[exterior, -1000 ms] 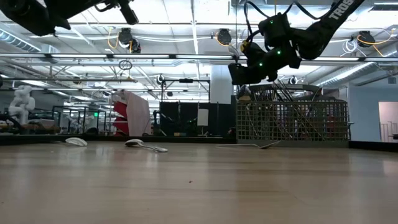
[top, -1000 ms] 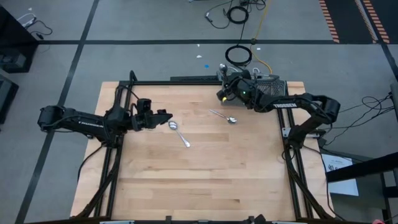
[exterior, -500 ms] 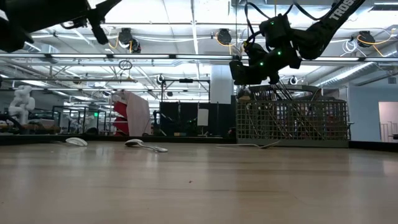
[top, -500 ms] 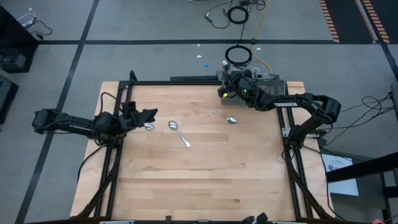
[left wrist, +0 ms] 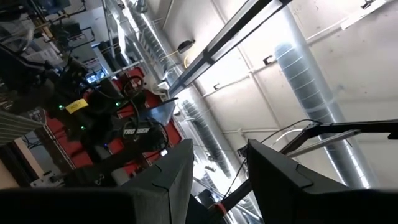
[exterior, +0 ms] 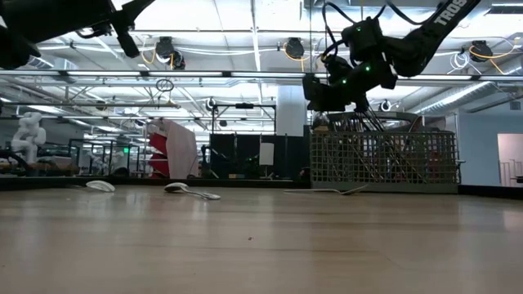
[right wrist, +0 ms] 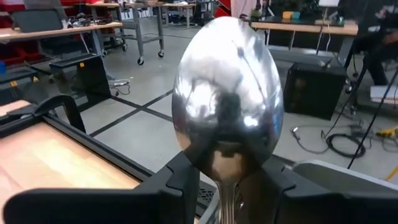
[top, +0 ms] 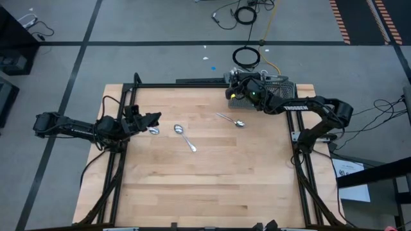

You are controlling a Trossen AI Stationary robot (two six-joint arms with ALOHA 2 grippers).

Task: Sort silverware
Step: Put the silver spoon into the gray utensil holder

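White "TROSSEN" lettering on right arm (top: 302, 108), partly legible, low view.

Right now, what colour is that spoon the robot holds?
Shiny silver spoon, mirror-like; the right wrist view shows it best.

Industrial lab: ceiling ducts (exterior: 122, 75), workbenches (right wrist: 298, 26).

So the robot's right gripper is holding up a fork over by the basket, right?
Not a fork. The right wrist view shows a spoon standing up between the right gripper's fingers, its round bowl filling the picture. The rest fits: in the high view that gripper is by the wire basket.
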